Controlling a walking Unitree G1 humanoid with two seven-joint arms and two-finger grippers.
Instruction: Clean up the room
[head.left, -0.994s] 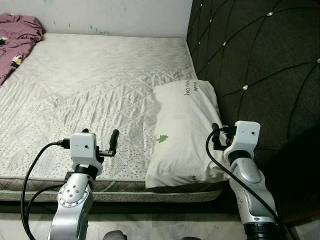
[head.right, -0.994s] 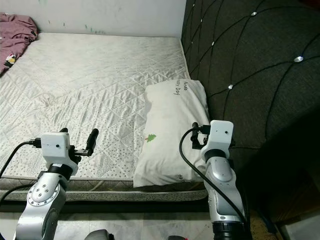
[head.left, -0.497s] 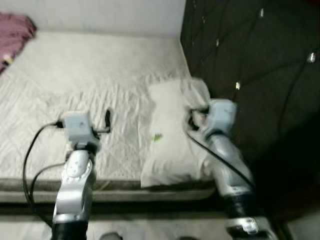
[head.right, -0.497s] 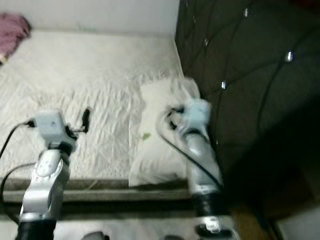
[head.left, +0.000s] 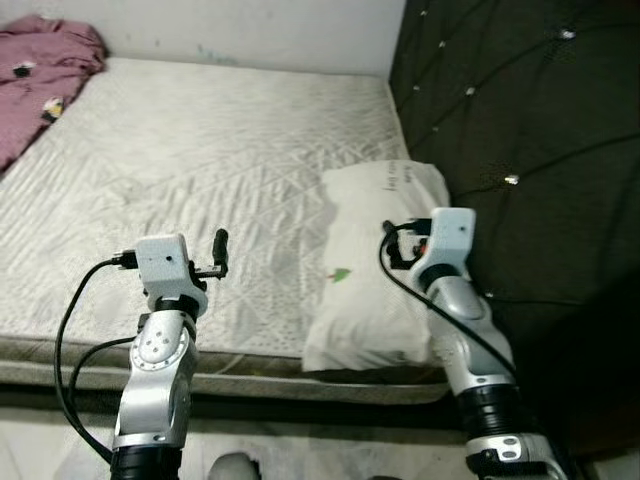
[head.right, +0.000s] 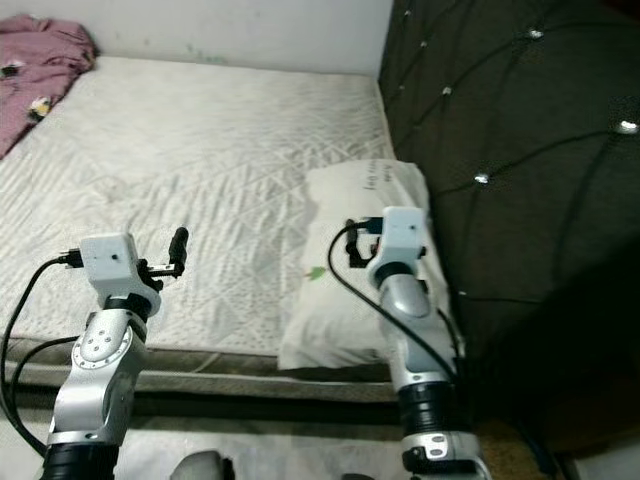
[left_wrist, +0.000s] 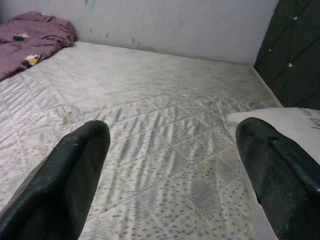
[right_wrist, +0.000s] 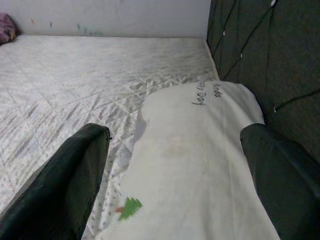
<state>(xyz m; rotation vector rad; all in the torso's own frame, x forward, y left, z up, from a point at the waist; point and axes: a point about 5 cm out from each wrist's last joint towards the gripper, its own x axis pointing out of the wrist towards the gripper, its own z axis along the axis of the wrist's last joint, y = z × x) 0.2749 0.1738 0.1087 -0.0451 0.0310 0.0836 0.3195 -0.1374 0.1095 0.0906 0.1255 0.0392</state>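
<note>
Over the pillow (head.left: 375, 270) by the headboard (head.left: 520, 120) I hold my right gripper (right_wrist: 175, 165) spread wide, left gripper (left_wrist: 170, 165) spread above the mattress (head.left: 200, 170). Closing too shallow, I judge, pinches only cloth and the pillow sags free.

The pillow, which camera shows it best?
The left eye view shows the whole pillow beside the headboard. The right wrist view gives it close, cropped between open fingers. The left wrist view catches one corner.
</note>
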